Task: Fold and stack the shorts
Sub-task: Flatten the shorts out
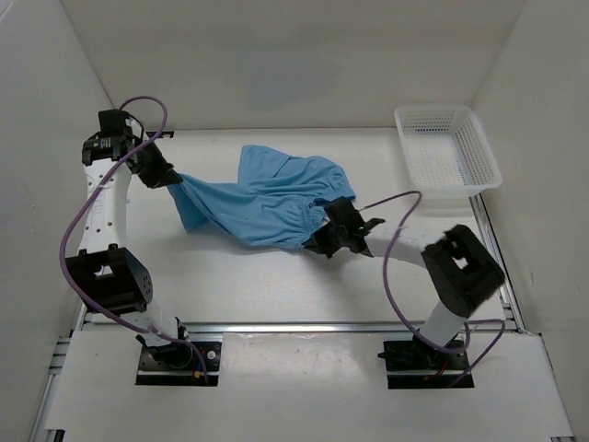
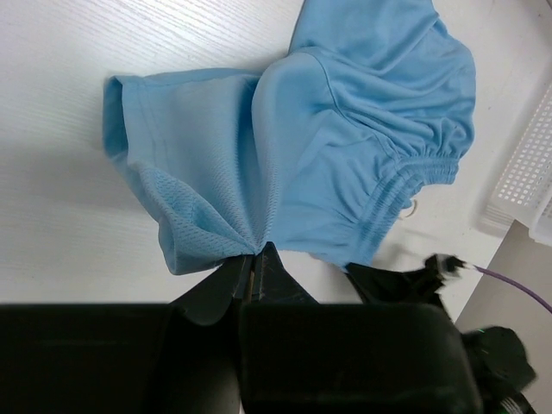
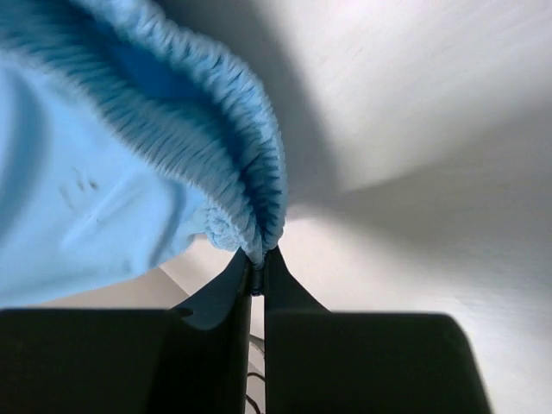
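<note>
My left pincer (image 1: pixel 175 182): clenched on an edge of the thin sky-blue fabric shorts (image 1: pixel 267 198)
My right pincer (image 1: pixel 327 238): clenched on the gathered waistband
Long axis: runs between both pincers

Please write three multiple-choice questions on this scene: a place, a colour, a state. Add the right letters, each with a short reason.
1. Where does the basket stand?
A. far right corner
B. near left corner
C. between the arm bases

2. What colour are the shorts?
A. red
B. light blue
C. black

3. How is the right gripper?
A. open above the basket
B. shut on the shorts
C. open, touching nothing

Answers: 1 A, the top view shows it there; 2 B, every view shows light blue cloth; 3 B, its jaws pinch the waistband.
</note>
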Robot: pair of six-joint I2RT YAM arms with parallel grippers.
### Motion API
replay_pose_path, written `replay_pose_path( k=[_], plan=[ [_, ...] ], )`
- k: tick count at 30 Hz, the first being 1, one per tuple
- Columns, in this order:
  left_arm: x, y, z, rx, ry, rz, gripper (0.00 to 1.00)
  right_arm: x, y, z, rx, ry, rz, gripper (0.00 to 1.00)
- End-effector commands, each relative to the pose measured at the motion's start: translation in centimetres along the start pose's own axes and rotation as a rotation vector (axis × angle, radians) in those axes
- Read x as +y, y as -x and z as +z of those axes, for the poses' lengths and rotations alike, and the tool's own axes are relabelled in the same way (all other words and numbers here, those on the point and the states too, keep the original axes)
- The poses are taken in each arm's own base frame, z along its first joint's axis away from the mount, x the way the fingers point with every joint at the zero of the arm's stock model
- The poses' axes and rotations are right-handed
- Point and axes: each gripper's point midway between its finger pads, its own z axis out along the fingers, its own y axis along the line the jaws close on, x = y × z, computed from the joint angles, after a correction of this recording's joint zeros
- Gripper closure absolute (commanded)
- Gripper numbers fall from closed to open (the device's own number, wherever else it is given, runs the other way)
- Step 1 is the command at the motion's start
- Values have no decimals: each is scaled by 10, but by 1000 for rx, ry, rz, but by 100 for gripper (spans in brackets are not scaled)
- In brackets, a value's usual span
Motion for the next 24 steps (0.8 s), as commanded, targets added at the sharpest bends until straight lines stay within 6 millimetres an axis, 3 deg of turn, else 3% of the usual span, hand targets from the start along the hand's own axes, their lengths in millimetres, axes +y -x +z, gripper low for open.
replay_pose_path(
  k=[1, 3, 4, 6, 7, 8, 9, 11, 12, 14, 15, 17, 18, 19, 20, 23, 24],
  plan=[
    [-8, 1, -18, -51, -26, 35, 89, -10, 49, -47, -172, -2, -24, 100],
    [-3, -14, -12, -20, -18, 43, 89, -25, 64, -73, -233, -2, -54, 100],
    [-3, -19, -13, -18, -31, 45, 89, -47, 76, -84, -270, -73, -86, 100],
    [6, -48, 2, 58, -23, 52, 89, -63, 91, -113, -359, -83, -124, 100],
    [1, -58, 2, 65, -53, 76, 89, -85, 95, -123, -379, -155, -145, 100],
    [1, -92, 15, 155, -71, 104, 89, -94, 96, -131, -396, -177, -155, 100],
    [0, -110, 19, 200, -78, 117, 89, -102, 99, -142, -416, -169, -141, 100],
    [-4, -142, 26, 248, -82, 162, 89, -121, 99, -151, -420, -199, -136, 100],
    [13, -165, 34, 295, -31, 137, 89, -123, 100, -157, -436, -180, -137, 100],
    [20, -183, 35, 311, -12, 117, 87, -143, 96, -157, -425, -226, -137, 100],
    [28, -198, 40, 342, 8, 86, 82, -146, 96, -158, -421, -241, -137, 100],
    [34, -207, 43, 357, 9, 70, 64, -164, 91, -155, -398, -289, -127, 100],
    [31, -214, 44, 374, -2, 69, 27, -170, 90, -155, -393, -307, -126, 100],
    [30, -215, 44, 380, -16, 85, 12, -173, 88, -154, -380, -304, -125, 92],
    [32, -216, 46, 390, -12, 97, 6, -180, 87, -152, -375, -322, -125, 62],
    [40, -215, 52, 406, 29, 115, 0, -180, 86, -155, -386, -286, -104, 36],
    [38, -213, 50, 403, 28, 115, 0, -181, 85, -156, -387, -286, -95, 36]
  ],
)
